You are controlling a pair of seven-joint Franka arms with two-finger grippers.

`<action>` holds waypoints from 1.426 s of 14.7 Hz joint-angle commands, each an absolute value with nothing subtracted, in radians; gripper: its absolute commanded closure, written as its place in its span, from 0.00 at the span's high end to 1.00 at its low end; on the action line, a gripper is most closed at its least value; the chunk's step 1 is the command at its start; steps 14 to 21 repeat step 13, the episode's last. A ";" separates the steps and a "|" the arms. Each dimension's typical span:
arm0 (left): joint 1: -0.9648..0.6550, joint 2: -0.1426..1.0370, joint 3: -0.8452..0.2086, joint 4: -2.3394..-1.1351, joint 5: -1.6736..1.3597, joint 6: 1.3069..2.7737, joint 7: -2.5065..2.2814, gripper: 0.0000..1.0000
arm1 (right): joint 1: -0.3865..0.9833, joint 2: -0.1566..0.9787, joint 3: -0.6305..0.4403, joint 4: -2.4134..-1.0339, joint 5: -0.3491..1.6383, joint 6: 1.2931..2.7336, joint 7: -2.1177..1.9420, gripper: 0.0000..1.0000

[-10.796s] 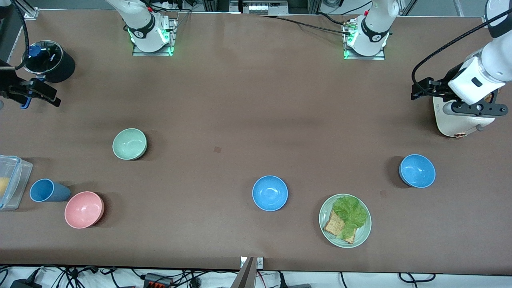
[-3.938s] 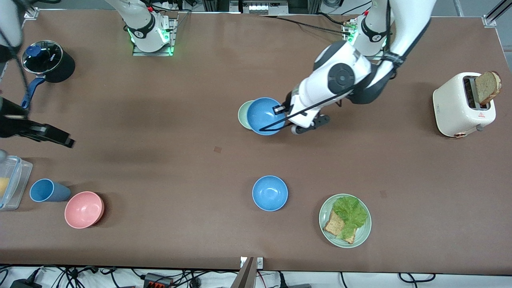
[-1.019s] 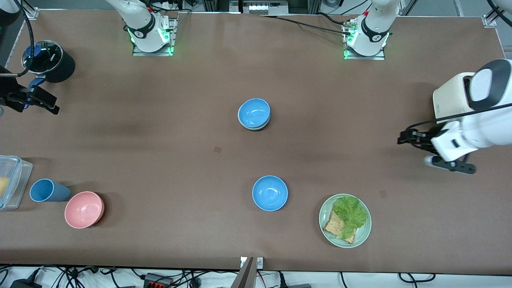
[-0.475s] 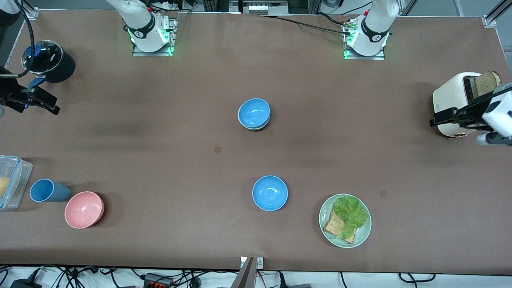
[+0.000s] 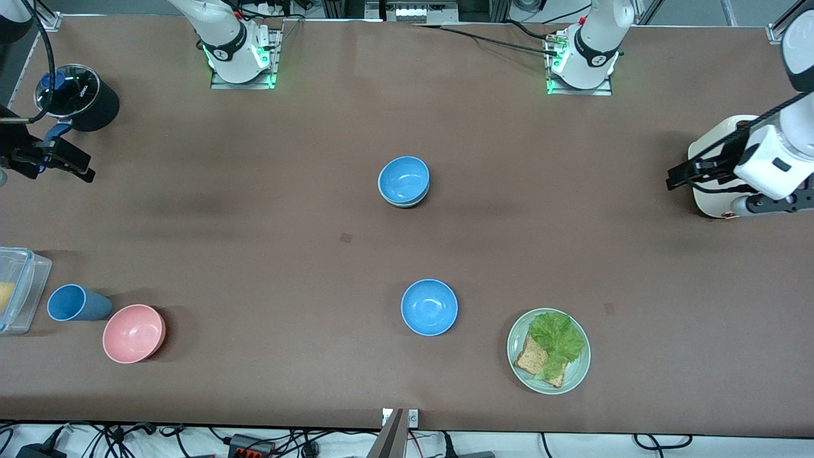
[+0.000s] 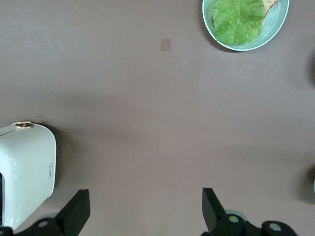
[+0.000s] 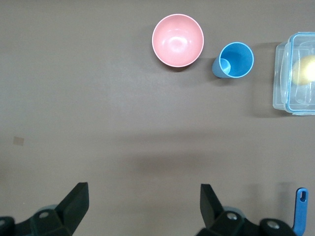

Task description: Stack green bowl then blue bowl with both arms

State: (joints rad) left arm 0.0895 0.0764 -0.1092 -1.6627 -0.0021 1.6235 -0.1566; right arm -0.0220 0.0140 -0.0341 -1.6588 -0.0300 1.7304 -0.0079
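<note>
Blue bowl is seen nested in the green bowl mid-counter, released since seconds ago; the stack is judged finished; left gripper by the toaster and right gripper near the pot are held with jaws wide, empty.

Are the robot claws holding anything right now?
No. The left claw is open beside the toaster, and the right claw is open over bare table.

pink bowl beside blue cup — toaster, pot well apart.
</note>
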 commanded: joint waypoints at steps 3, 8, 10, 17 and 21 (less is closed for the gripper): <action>0.086 0.052 -0.115 -1.675 0.015 1.603 -0.167 1.00 | -0.020 0.009 -0.031 -1.644 -0.005 1.661 -0.018 1.00; 0.086 0.061 -0.115 -1.674 0.014 1.595 -0.161 1.00 | -0.020 0.005 -0.031 -1.644 0.011 1.660 -0.018 1.00; 0.084 0.063 -0.115 -1.674 0.014 1.592 -0.160 1.00 | -0.020 0.005 -0.031 -1.644 0.011 1.661 -0.018 1.00; 0.086 0.074 -0.114 -1.655 0.011 1.582 -0.158 1.00 | -0.020 0.005 -0.032 -1.644 0.011 1.663 -0.018 1.00; 0.086 0.074 -0.114 -1.655 0.011 1.582 -0.158 1.00 | -0.020 0.005 -0.032 -1.644 0.011 1.663 -0.018 1.00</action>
